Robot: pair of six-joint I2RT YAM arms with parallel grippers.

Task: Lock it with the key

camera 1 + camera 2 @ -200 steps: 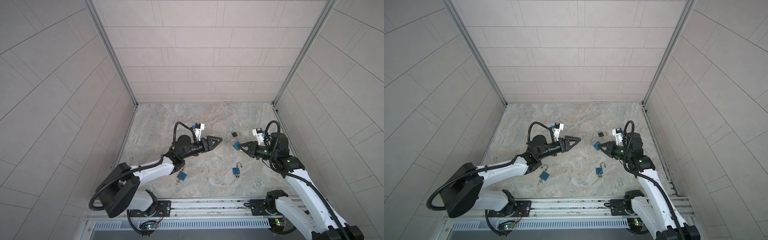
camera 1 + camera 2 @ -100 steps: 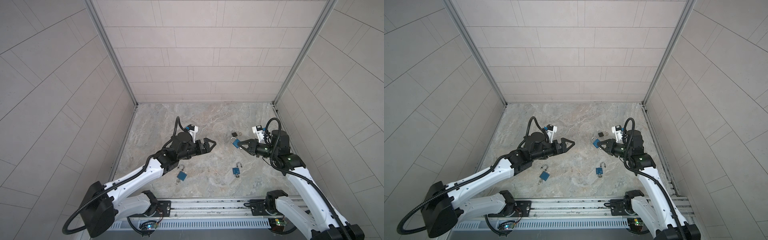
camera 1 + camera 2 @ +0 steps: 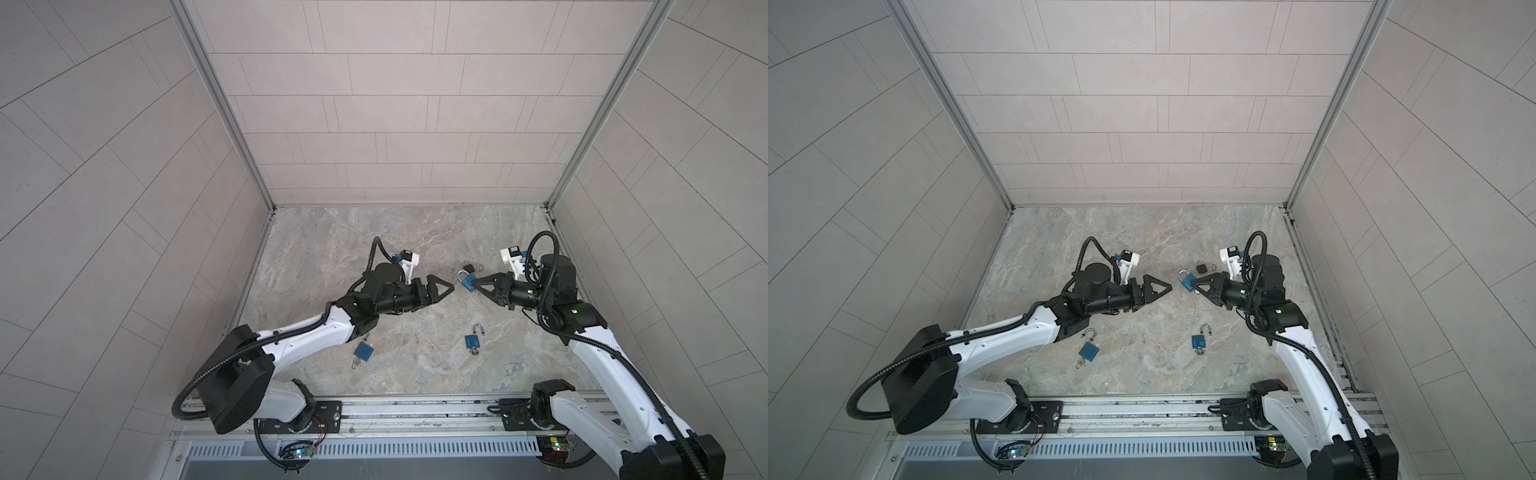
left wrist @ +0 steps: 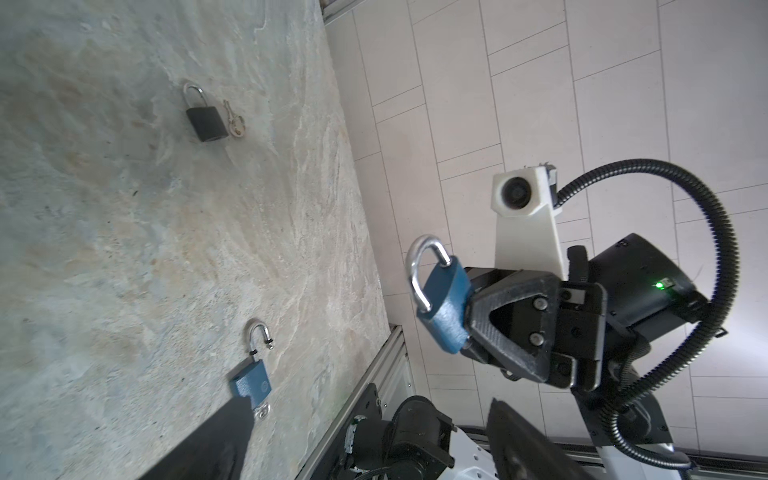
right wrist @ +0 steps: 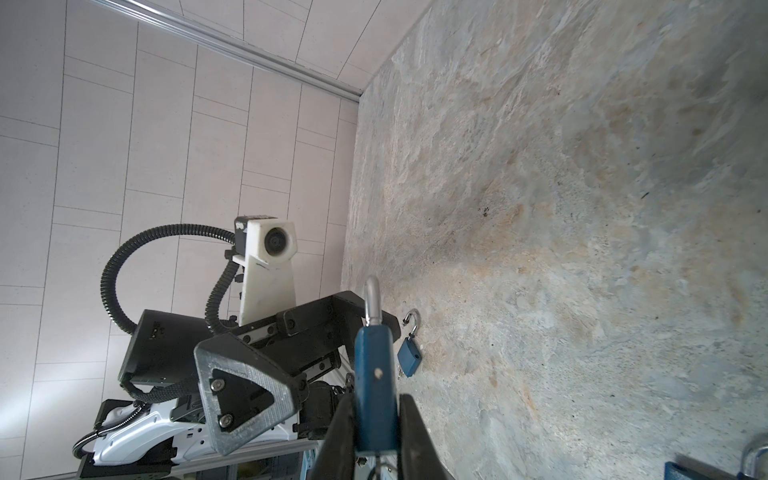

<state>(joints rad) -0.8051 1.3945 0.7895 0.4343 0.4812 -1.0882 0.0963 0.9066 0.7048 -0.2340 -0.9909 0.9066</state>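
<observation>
Currently the right gripper (image 3: 478, 285) is clamped on the lower end of a blue padlock (image 4: 444, 303). It holds the lock clear of the table (image 3: 374, 232) at centre right, with the shackle pointing left toward the other arm. The shackle appears seated in the body on both legs. The left gripper (image 3: 446, 287) stands just to the left of the lock, spread wide, empty and not touching it.

Also on the table:
- A black padlock (image 3: 468, 267) with a loose key (image 4: 235, 122) just beside it, on the far side of the held lock.
- A second blue padlock (image 3: 473, 340) on the near side, shackle swung open, with a key (image 3: 473, 352) at its base.
- A third blue padlock (image 3: 1089, 350) at near left beside the left arm, also open.

Hazards from this position, as I judge them:

1. **Keyway access.** The lock's key end is buried between the right fingers (image 4: 515, 286), and whether a key sits in it cannot be told. A left-arm approach would meet only the shackle.
2. **Pivoting.** The grip covers a small part of the body. A push on the shackle could rotate the lock in the grip or knock it free.
3. **Collision.** The two claws face tip to tip, so a short overshoot would bring them into contact.
4. **Drop.** A released lock could land near the black padlock and scatter the loose key.
</observation>
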